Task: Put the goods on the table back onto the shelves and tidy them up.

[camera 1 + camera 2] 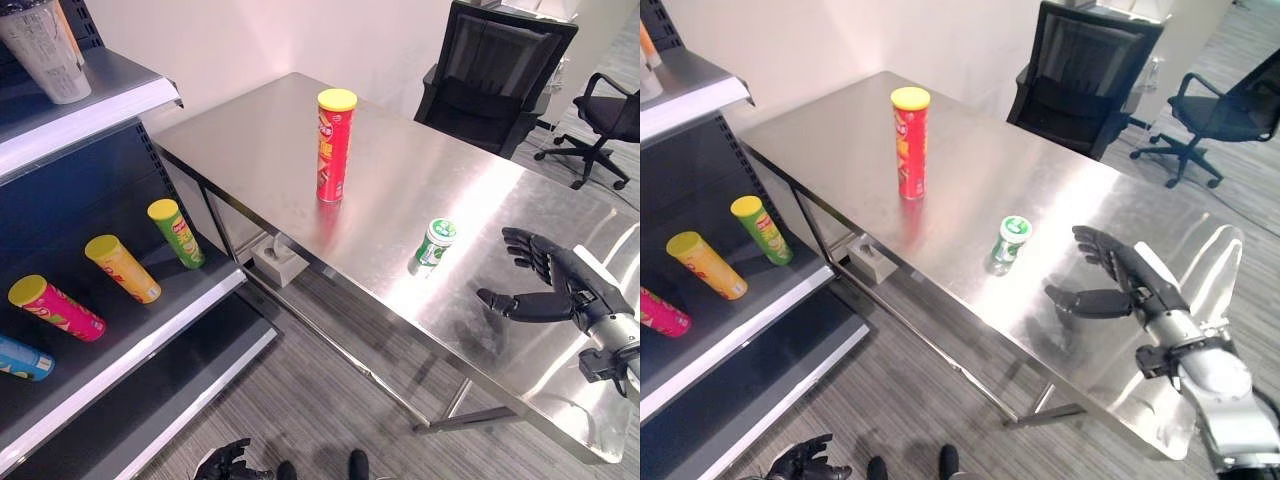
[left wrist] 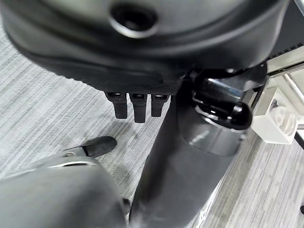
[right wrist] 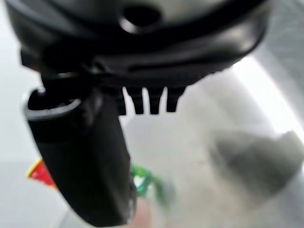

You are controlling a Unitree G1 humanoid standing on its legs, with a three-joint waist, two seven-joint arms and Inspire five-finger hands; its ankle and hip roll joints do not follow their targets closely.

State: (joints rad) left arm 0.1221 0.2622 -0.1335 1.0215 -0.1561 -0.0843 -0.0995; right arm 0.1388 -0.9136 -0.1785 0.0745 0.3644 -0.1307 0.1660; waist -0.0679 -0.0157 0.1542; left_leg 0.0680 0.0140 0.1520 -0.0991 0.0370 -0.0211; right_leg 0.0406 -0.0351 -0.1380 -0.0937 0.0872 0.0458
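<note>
A tall red can with a yellow lid stands upright near the middle of the steel table. A small green and white can stands closer to the table's front edge. My right hand hovers over the table just right of the small can, open, fingers spread and thumb pointing toward it, holding nothing. The small can shows blurred past the thumb. My left hand hangs low by the floor, fingers relaxed and empty. On the left, the shelf bears several cans standing upright.
On the shelf stand a green can, an orange can, a pink can and a blue can. A grey cup stands on the upper shelf. A white box sits under the table. Black office chairs stand behind it.
</note>
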